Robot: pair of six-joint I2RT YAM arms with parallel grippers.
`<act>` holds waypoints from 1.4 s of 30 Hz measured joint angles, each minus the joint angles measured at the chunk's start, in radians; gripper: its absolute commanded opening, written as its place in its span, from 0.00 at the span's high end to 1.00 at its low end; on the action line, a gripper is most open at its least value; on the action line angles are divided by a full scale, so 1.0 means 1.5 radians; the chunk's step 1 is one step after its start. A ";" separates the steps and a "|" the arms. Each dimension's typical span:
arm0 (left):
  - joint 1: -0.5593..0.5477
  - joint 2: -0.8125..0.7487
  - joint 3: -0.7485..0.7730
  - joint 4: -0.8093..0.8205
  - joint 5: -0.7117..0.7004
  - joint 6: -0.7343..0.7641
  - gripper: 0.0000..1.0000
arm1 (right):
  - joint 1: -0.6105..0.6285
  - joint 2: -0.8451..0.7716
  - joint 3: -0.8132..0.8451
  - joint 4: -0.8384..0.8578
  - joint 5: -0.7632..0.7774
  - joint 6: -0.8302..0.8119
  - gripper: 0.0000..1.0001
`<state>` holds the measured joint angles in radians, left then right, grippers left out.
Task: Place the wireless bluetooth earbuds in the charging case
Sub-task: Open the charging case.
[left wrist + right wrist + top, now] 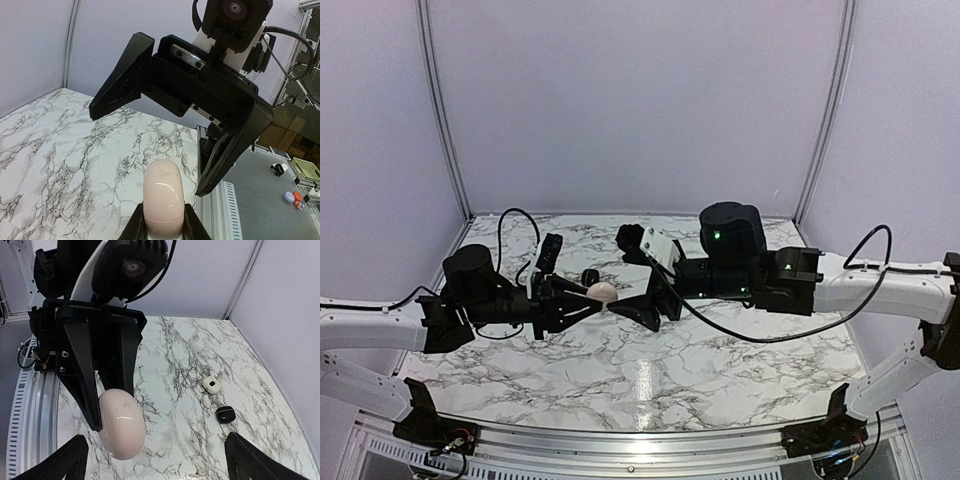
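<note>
The pale pink, pebble-shaped glossy plastic charging case [162,195] is held up over the middle of the marble-patterned desk [720,370], clamped at its base by the closed left gripper [163,227]. Its long axis runs out along the fingers, with the rounded free end pointing right at the right gripper [159,462]. That gripper's jaws are spread wide and hold nothing; it sits just off the case's tip. The lid looks shut, and I cannot make out its seam.

The case is probably light, rigid and slick, so a pinch near the curved end is likely to slip. The flatter broad faces are the better hold.

A small white oval earbud [211,385] with a dark centre and a small black earbud [225,414] lie close together on the desk, on its left side. Which way each points is too small to read. They look tiny, hard and easy to flick away, so each needs a light pinch across its body
</note>
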<state>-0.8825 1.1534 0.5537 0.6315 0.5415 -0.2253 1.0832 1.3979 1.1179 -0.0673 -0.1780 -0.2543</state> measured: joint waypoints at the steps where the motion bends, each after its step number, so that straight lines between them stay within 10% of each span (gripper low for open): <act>1: -0.002 -0.001 0.000 0.000 0.000 0.004 1.00 | 0.000 0.002 0.001 0.000 0.000 0.001 0.05; 42: -0.039 -0.003 -0.022 -0.001 -0.013 0.075 1.00 | -0.119 0.026 0.031 0.018 -0.045 0.083 0.09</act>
<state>-0.9417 1.1496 0.5213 0.6308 0.5220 -0.1135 0.9043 1.4376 1.1637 -0.0399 -0.2455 -0.1299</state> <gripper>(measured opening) 0.219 0.912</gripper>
